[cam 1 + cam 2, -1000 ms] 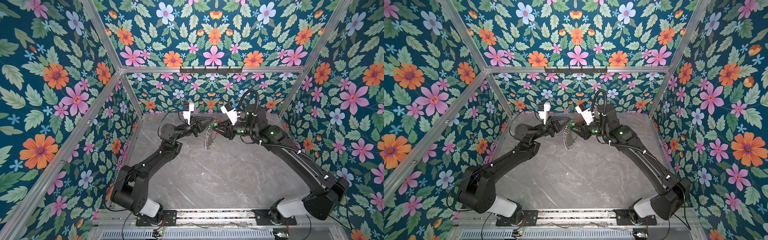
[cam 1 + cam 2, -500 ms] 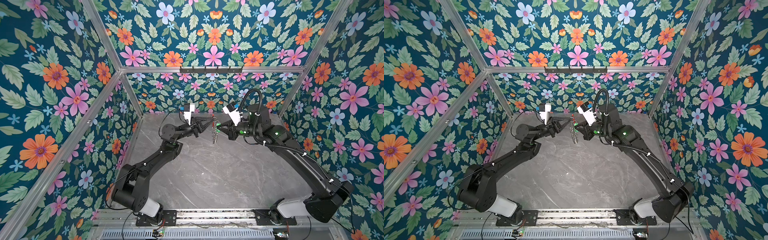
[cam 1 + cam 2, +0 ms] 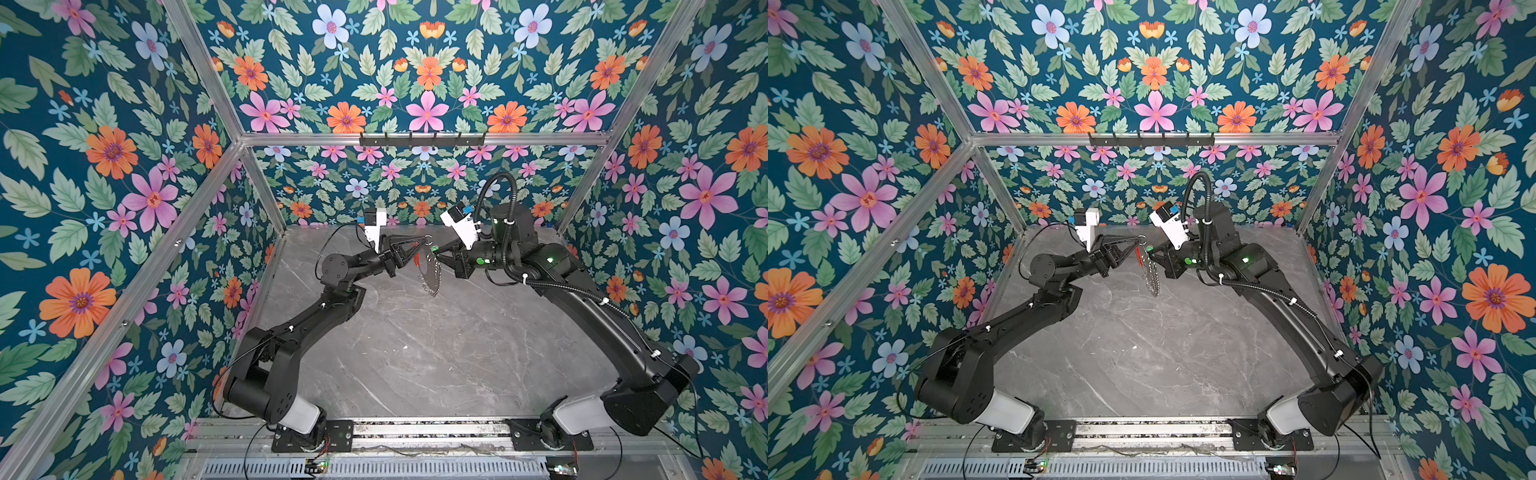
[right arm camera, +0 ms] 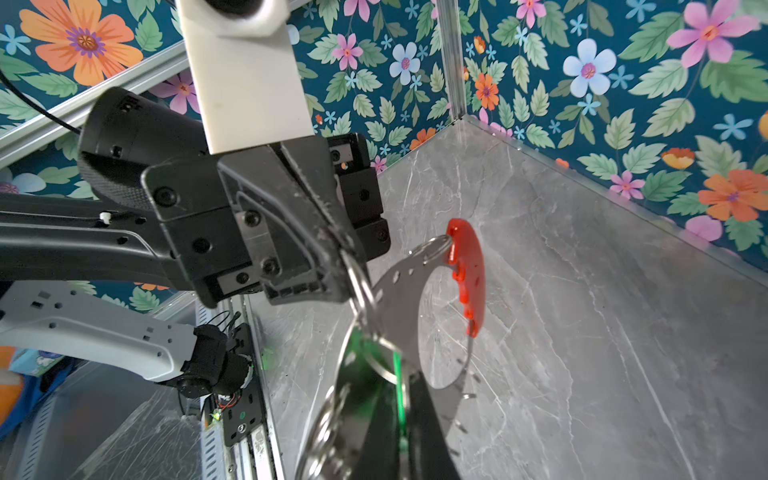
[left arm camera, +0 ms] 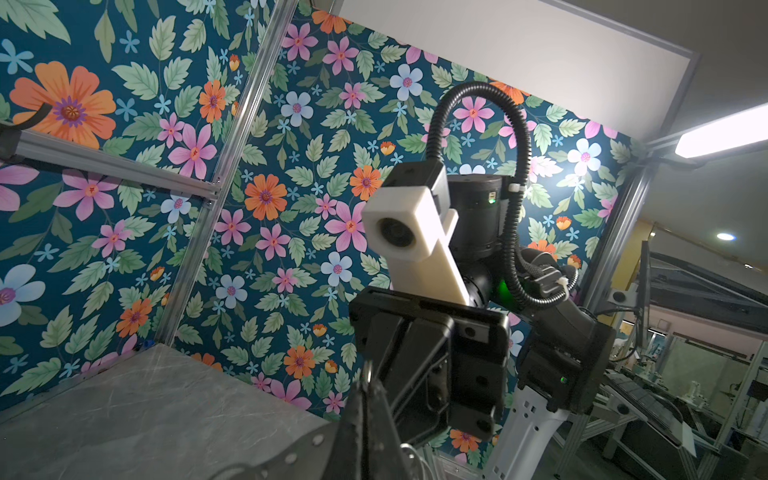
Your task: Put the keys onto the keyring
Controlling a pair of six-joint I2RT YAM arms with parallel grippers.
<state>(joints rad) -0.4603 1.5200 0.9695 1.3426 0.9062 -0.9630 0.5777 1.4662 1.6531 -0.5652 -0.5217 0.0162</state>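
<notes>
The keyring (image 3: 430, 272) hangs above the back of the table in both top views (image 3: 1151, 272). It is a grey hoop (image 4: 399, 291) with a red segment (image 4: 467, 266) and small silver loops along its edge. My left gripper (image 3: 424, 240) is shut on a silver loop at its top (image 4: 353, 266); the left wrist view shows that loop (image 5: 368, 372) at the shut fingertips. The green key (image 3: 434, 248) is pinched in my shut right gripper (image 3: 440, 252), right against the hoop's upper edge. In the right wrist view the key (image 4: 395, 374) is a blurred green streak between the dark fingers (image 4: 428, 424).
The grey marble tabletop (image 3: 415, 353) lies below the hanging ring. A black hook rail (image 3: 422, 139) runs along the back wall. Floral walls with aluminium frame posts (image 3: 266, 195) close in three sides. Both arm bases sit on the front rail (image 3: 428, 430).
My right gripper has closed on the green key from slightly open and shifted a little to the right. The keyring has turned. The left gripper has stayed shut.
</notes>
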